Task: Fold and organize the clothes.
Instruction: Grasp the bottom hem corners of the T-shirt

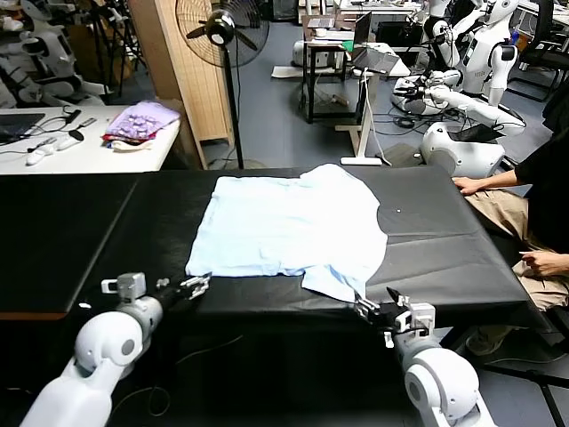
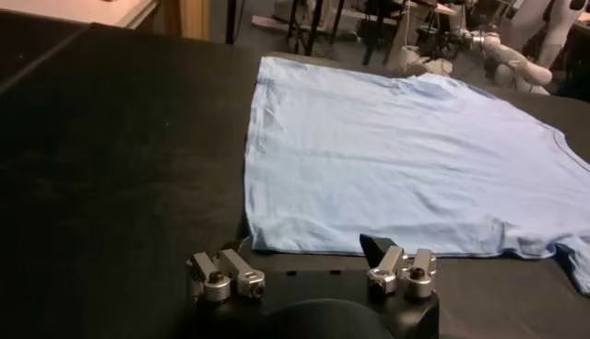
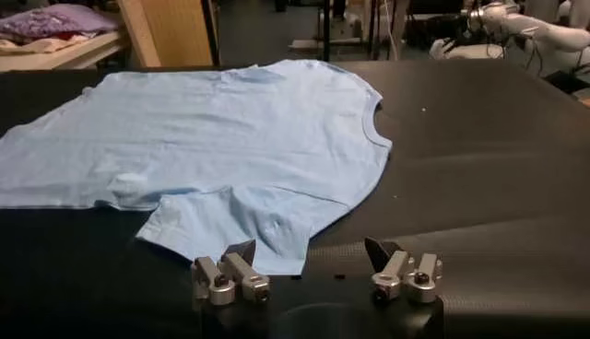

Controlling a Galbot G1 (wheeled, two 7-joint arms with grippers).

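A pale blue T-shirt (image 1: 289,231) is spread flat on the black table (image 1: 89,231), its hem toward the robot's left and its neck toward the right. From the head view, the left gripper (image 1: 197,286) is seen at the near table edge just beside the hem corner, and the right gripper (image 1: 366,309) just beside the near sleeve. Both are released, with jaws spread wide and nothing held.

The left wrist view shows the hem edge (image 2: 369,249) lying just ahead of the fingers (image 2: 226,274), not touching. The right wrist view shows the sleeve (image 3: 240,230) and the neckline (image 3: 373,129). The head view takes in a fan (image 1: 222,31), a purple bundle (image 1: 140,120) on a white desk, and a seated person (image 1: 533,213) at the right.
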